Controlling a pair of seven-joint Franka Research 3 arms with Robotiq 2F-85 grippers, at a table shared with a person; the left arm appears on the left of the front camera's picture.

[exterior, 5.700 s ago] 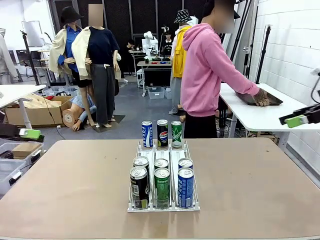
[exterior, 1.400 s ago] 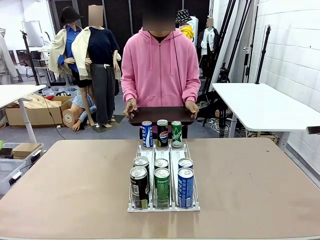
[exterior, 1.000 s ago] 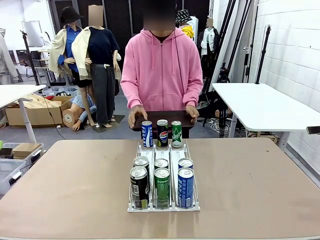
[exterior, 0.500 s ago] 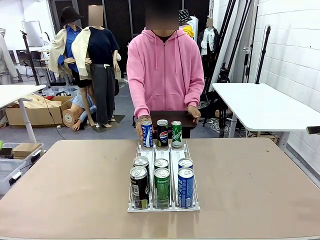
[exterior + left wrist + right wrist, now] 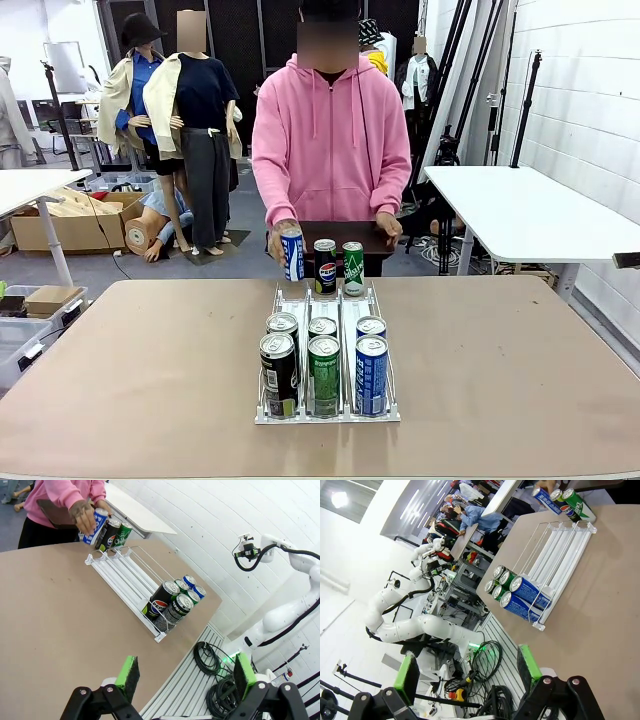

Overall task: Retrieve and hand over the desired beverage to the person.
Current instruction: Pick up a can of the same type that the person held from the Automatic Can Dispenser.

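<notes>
Blue can (image 5: 292, 255) tilts in the person's hand (image 5: 279, 238) at the far end of the rack (image 5: 300, 298); left claw (image 5: 185, 670) and right claw (image 5: 467, 670) hang spread, empty, well beyond its near end.

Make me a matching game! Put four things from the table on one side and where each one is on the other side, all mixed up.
Things:
1. far blue can
2. dark tray
3. front black can
4. front green can

Places:
A. middle lane of the rack, nearest the robot
B. gripped in the person's hand, tilted at the rack's far end
C. robot's-left lane, nearest the robot
D. behind the far Pepsi can, held at the person's waist

Pairs: 1-B, 2-D, 3-C, 4-A
</notes>
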